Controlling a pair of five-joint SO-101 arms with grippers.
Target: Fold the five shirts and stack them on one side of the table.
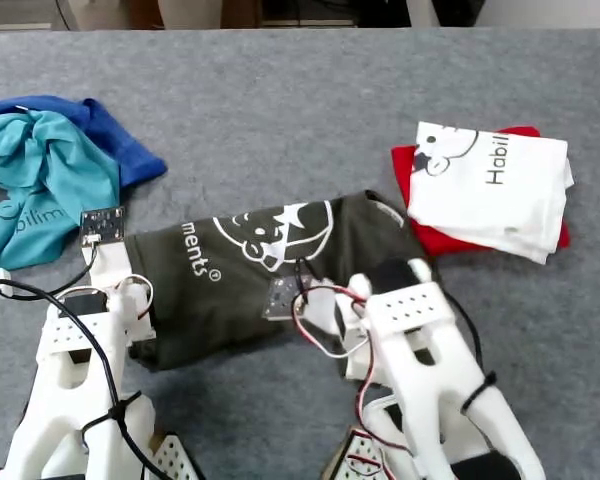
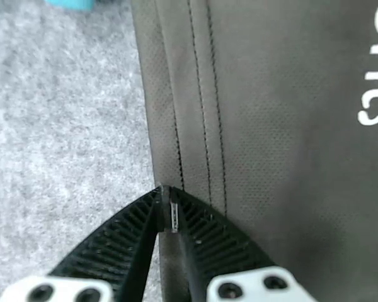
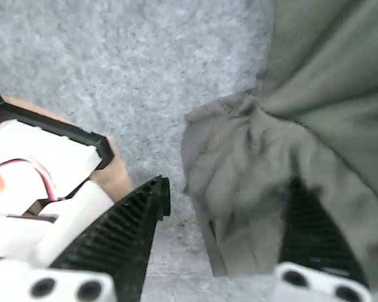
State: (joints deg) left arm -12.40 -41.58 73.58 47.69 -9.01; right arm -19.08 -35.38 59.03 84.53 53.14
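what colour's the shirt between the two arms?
The shirt is dark olive-grey with a white print; it shows best in the high view.

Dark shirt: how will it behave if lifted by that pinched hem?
Probably floppy: the dark shirt bunches in folds at the right gripper. Likely light and thin: the left gripper is shut nearly flat on its hem. The rest would likely sag and drag on the table.

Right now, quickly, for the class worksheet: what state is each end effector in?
Left end effector: closed on the hem of the dark grey shirt.
Right end effector: open, straddling bunched fabric of the same shirt.
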